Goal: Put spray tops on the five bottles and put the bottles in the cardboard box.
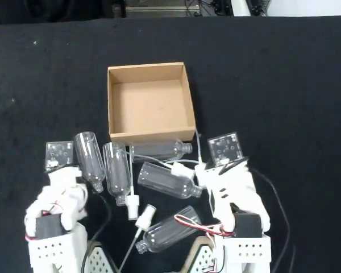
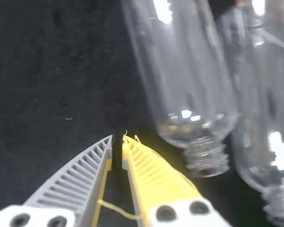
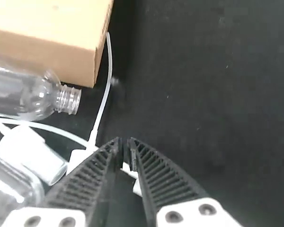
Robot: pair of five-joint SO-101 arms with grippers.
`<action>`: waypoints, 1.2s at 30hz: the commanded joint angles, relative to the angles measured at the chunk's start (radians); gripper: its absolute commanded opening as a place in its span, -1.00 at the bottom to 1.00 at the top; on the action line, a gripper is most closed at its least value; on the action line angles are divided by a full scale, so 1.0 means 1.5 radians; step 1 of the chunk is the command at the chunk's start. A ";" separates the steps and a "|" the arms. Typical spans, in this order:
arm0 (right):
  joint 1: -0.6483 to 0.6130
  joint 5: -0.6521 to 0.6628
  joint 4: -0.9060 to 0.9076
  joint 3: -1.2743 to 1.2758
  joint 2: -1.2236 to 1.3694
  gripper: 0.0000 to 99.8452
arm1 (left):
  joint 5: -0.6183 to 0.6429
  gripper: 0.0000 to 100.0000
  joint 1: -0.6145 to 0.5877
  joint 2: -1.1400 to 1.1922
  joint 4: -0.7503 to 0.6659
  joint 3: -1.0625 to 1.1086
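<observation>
High view: we see the cardboard box [image 1: 150,102] standing open and empty on the black cloth counter [image 1: 284,85]. It is square, with matte brown walls. Five clear bottles [image 1: 167,181] lie on their sides just in front of the box, on the side toward the arms. White spray tops [image 1: 182,169] with thin trailing tubes are scattered among them. As far as we can tell no bottle is capped, so we judge the task to be at its very start.

Left wrist view: the left gripper [image 2: 117,142] is closed with nothing in it, its ribbed fingers meeting at the tips. It sits just beside the bare threaded neck [image 2: 206,158] of the bottle farthest out on that side of the box front. The bottle wall looks smooth, glossy and round, so it should roll and slip easily.

Right wrist view: the right gripper [image 3: 124,144] is all but closed and holds nothing. It hovers near the box corner [image 3: 85,56], just above a spray top [image 3: 31,156] and its bendy tube [image 3: 104,85].

To do this step well, we would open the right gripper and take a top by its blocky head, never by the tube. The left gripper should pin one bottle low on its shoulder so it cannot roll. We would thread the tube into the neck first, then seat the collar squarely.
</observation>
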 commanded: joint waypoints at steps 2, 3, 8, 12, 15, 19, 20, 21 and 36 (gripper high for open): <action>-0.006 0.023 -0.042 -0.007 -0.063 -0.97 | -0.192 -0.94 -0.113 -0.005 -0.049 -0.139; -0.006 0.023 -0.044 -0.013 -0.063 -0.97 | -0.196 -0.94 -0.113 -0.005 -0.073 -0.157; -0.005 0.021 -0.040 -0.106 -0.062 -0.97 | -0.164 -0.94 -0.093 -0.003 -0.148 -0.265; -0.005 0.021 -0.036 -0.204 -0.062 -0.97 | -0.115 -0.89 -0.070 -0.002 -0.177 -0.372; -0.005 0.021 -0.037 -0.280 -0.057 -0.97 | -0.076 -0.66 -0.067 0.010 -0.208 -0.433; -0.008 0.009 -0.036 -0.368 -0.056 -0.97 | -0.035 -0.50 -0.053 0.119 -0.221 -0.487; -0.009 -0.004 -0.036 -0.383 -0.054 -0.97 | -0.035 -0.51 -0.041 0.163 -0.216 -0.496; -0.009 -0.016 -0.036 -0.395 -0.047 -0.97 | -0.036 -0.52 -0.028 0.212 -0.203 -0.506; -0.081 -0.031 -0.151 -0.331 0.421 -0.63 | 0.106 -0.32 0.062 0.857 -0.141 -0.667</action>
